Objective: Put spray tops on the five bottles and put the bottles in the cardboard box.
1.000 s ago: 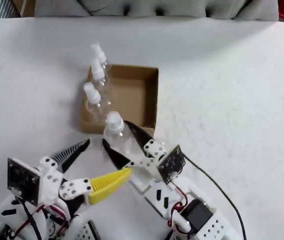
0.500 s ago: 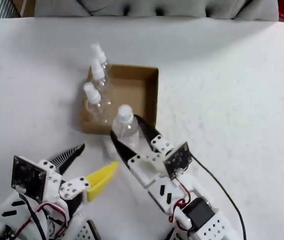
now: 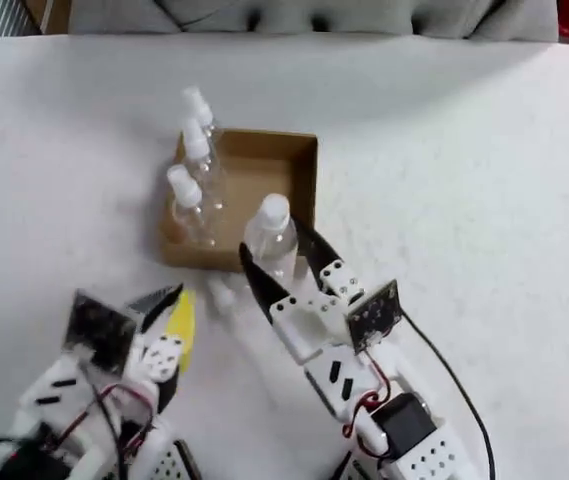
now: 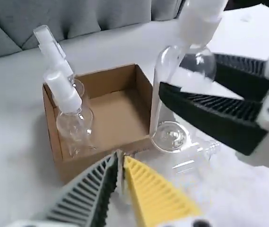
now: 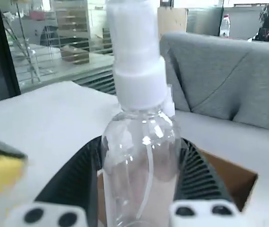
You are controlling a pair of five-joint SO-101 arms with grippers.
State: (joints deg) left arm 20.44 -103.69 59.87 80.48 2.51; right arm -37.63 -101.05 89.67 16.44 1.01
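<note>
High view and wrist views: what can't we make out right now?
Held bottle: its base, hidden by the right end effector in the high view, cut off by the frame edge in the right wrist view.
Clear bottle lying on the table: left wrist view, partly behind that end effector; spray top or none, cannot tell.
Left end effector: blurred in the high view.

Open cardboard box (image 3: 264, 145) with three clear bottles (image 3: 196, 195), white spray tops (image 3: 195, 140) on, standing along one wall. A fourth topped bottle (image 3: 272, 240) is upright at its near edge; a fifth bottle (image 4: 191, 158) lies beside it.
</note>
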